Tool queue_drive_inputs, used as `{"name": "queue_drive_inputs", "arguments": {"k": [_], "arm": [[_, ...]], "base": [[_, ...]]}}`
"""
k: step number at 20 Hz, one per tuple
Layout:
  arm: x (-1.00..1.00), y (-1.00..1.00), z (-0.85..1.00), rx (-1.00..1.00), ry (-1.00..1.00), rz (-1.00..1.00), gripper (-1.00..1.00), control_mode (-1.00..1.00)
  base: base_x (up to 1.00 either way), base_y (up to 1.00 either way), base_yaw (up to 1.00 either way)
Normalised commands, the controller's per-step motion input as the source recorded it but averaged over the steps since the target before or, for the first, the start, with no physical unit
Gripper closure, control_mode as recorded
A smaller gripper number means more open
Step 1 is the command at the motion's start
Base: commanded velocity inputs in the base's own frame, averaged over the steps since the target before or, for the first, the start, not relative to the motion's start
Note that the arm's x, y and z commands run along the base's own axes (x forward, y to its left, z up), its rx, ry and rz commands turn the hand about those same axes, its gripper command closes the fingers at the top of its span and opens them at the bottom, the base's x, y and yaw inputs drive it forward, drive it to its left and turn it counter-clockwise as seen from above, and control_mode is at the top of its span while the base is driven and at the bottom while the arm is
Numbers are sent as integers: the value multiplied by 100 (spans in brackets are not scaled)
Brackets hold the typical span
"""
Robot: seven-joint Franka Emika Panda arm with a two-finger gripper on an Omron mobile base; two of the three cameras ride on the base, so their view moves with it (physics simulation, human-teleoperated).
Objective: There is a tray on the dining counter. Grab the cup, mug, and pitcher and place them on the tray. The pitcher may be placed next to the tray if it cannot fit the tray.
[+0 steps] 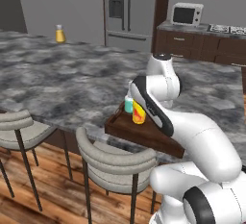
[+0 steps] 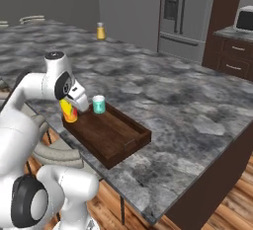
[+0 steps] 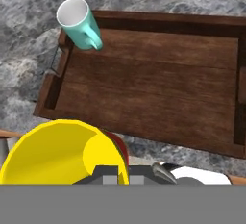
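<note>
The dark wooden tray (image 3: 158,88) lies on the marbled dining counter (image 1: 62,79) near its front edge. The teal mug (image 3: 79,23) stands upright in one corner of the tray (image 2: 116,135). The yellow cup (image 3: 60,153) with a red mark hangs at the mug's end of the tray, and my gripper (image 3: 132,172) is shut on its rim. From the base views the cup (image 2: 69,113) sits just beside the mug (image 2: 99,104), low over the tray's end; whether it touches the wood I cannot tell. The cup (image 1: 139,113) and mug (image 1: 129,105) are partly covered by my arm. The pitcher is out of view.
A small yellow bottle (image 1: 59,34) with a pale cap stands at the counter's far side. Two grey stools (image 1: 115,163) are tucked under the front edge. A fridge and a microwave (image 1: 187,14) stand against the back wall.
</note>
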Motion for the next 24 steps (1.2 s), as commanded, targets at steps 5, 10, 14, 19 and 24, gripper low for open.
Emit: {"name": "queue_drive_inputs", "arguments": {"k": [5, 10, 14, 19, 24], "arm": [[21, 8, -27, 0, 0, 0, 100, -100], [41, 16, -18, 0, 0, 0, 100, -100], [35, 16, -28, 0, 0, 0, 100, -100], [24, 7, -26, 1, 0, 0, 100, -100], [24, 10, -33, 2, 0, 0, 100, -100]], "base": [[0, 0, 0], [0, 0, 0], [0, 0, 0], [0, 0, 0], [0, 0, 0]]}}
